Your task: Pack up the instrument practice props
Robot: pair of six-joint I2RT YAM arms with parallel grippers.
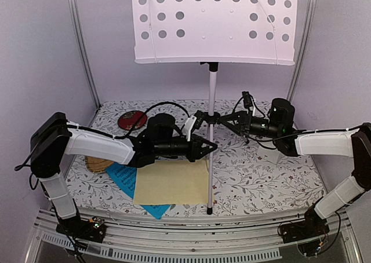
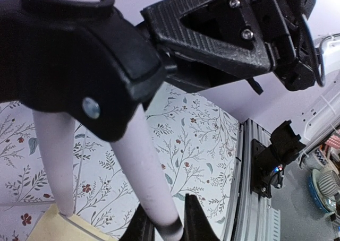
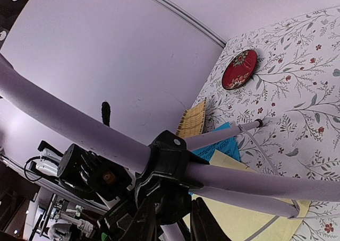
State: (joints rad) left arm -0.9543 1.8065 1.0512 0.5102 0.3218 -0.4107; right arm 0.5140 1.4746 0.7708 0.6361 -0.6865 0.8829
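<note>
Both arms were at the music stand (image 1: 214, 31), upright on the floral tabletop (image 1: 278, 176), left fingers (image 2: 142, 229) clamped round a white tube (image 2: 151, 182), right fingers (image 3: 204, 227) squeezed onto tubing under the black hub (image 3: 167, 161), yellow sheet (image 1: 171, 182) lay beneath.

Tabletop (image 1: 261, 176) with leafy floral cover; red dish (image 1: 132, 120) at far left; woven tray (image 1: 97, 163) at left edge, partly hidden; yellow sheet (image 1: 171, 182) near front, overlapping blue sheet (image 1: 122, 176); stand legs (image 1: 209, 187) footed on cover
</note>
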